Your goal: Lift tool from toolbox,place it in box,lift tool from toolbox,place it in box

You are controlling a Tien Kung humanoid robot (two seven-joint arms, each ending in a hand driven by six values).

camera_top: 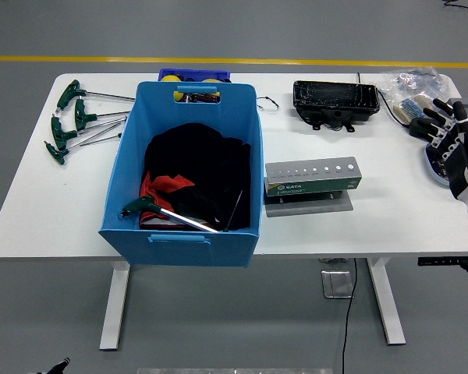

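right hand [452, 136] open at table's [374, 222] right edge; green-handled t-wrench [152, 209] lying in big blue plastic bin [242, 148].

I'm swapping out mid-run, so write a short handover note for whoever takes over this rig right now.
Right hand: at the table's right edge, fingers spread, holding nothing. Left hand: only a fingertip in view, at the bottom left edge.
Big blue plastic box: holds dark cloth and one green T-handle hex key.
Four more green T-handle keys lie on the white table left of the box.
Grey metal tool holder stands right of the box.
Done: apparently one tool boxed. Left: at least one more placement.
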